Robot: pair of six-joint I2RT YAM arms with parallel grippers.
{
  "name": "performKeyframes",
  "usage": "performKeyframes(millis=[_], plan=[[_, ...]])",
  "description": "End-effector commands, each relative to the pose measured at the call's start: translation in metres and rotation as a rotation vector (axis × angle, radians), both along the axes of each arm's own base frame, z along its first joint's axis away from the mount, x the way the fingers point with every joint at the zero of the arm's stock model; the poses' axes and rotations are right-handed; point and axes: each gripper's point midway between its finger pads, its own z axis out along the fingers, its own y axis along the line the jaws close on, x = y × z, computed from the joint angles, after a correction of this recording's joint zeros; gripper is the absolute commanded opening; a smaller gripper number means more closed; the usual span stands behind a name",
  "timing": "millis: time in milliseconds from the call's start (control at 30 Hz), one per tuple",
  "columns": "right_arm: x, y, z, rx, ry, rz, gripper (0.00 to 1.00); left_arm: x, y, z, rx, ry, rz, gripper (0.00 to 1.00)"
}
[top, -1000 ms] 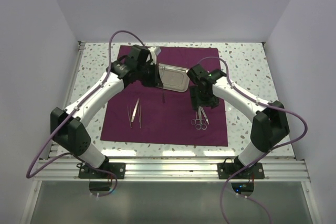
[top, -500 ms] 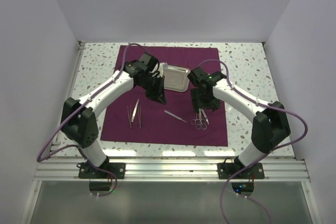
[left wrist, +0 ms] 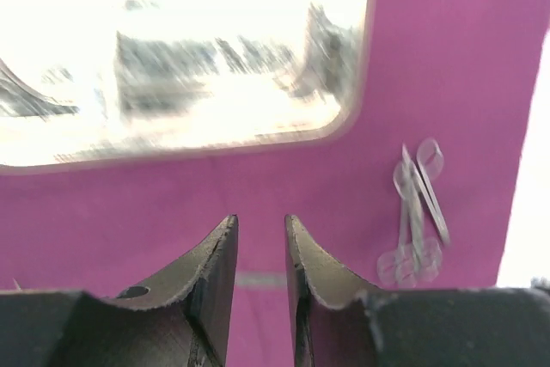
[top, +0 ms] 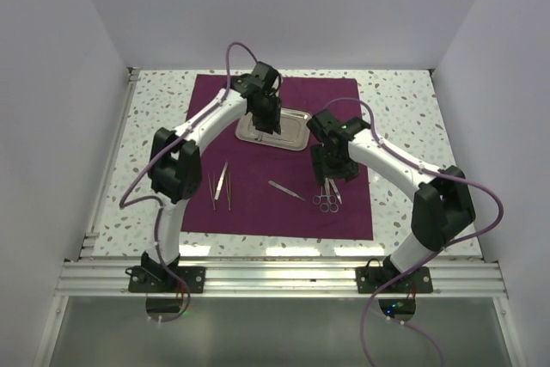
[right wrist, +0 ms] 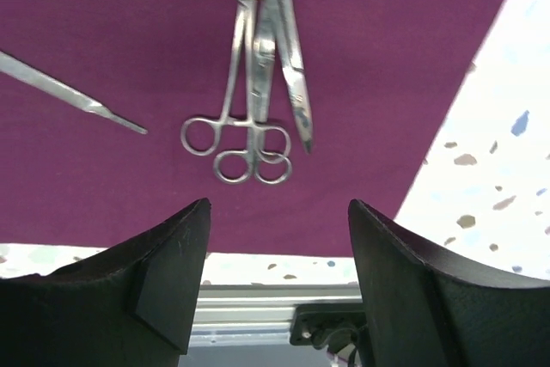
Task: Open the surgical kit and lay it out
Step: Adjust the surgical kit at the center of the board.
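The maroon cloth [top: 266,208] lies spread flat on the table. The steel tray [top: 292,132] sits at its back middle and shows bright and blurred in the left wrist view [left wrist: 172,58]. My left gripper [top: 265,126] hovers over the tray's near edge, its jaws [left wrist: 259,219] a narrow gap apart and empty. A pair of tweezers [top: 221,186] lies on the left of the cloth and a thin pointed instrument [top: 286,190] in the middle. Scissors and forceps [top: 326,197] lie piled on the right. My right gripper [top: 331,169] is wide open and empty just behind that pile [right wrist: 258,66].
The speckled table [top: 404,109] shows round the cloth, and its right part also shows in the right wrist view [right wrist: 481,169]. An aluminium rail [top: 275,277] runs along the near edge. White walls close in the left, right and back.
My left arm let the thin pointed instrument down onto the middle of the cloth, then swung back over the tray. The right arm has stayed still.
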Motion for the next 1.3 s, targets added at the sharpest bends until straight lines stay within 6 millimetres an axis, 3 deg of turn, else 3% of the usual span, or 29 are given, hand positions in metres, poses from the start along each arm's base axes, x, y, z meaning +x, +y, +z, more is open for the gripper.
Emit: performKeyframes(millis=[0, 167, 300, 500, 633, 800, 1000, 1267], plan=[[0.018, 0.03, 0.017, 0.14, -0.067, 0.08, 0.68, 0.037, 0.017, 0.001, 0.061, -0.071, 0.101, 0.32], [0.026, 0.077, 0.015, 0.319, -0.039, 0.246, 0.65, 0.087, 0.033, 0.004, 0.041, -0.144, 0.185, 0.31], [0.022, 0.1, 0.007, 0.366, -0.006, 0.323, 0.65, 0.129, 0.057, -0.013, 0.034, -0.18, 0.242, 0.26], [0.01, 0.118, -0.033, 0.318, 0.074, 0.396, 0.63, 0.167, 0.058, -0.022, 0.013, -0.28, 0.225, 0.27], [0.003, 0.118, -0.061, 0.31, 0.134, 0.351, 0.6, 0.17, 0.058, -0.027, 0.003, -0.279, 0.224, 0.27], [-0.01, 0.128, -0.075, 0.372, 0.171, 0.322, 0.59, 0.166, 0.059, -0.033, 0.007, -0.27, 0.206, 0.26], [-0.025, 0.14, -0.08, 0.396, 0.206, 0.347, 0.59, 0.165, 0.063, -0.032, 0.004, -0.266, 0.205, 0.25], [-0.044, 0.184, -0.07, 0.498, 0.262, 0.459, 0.57, 0.165, 0.069, -0.039, 0.01, -0.253, 0.205, 0.22]])
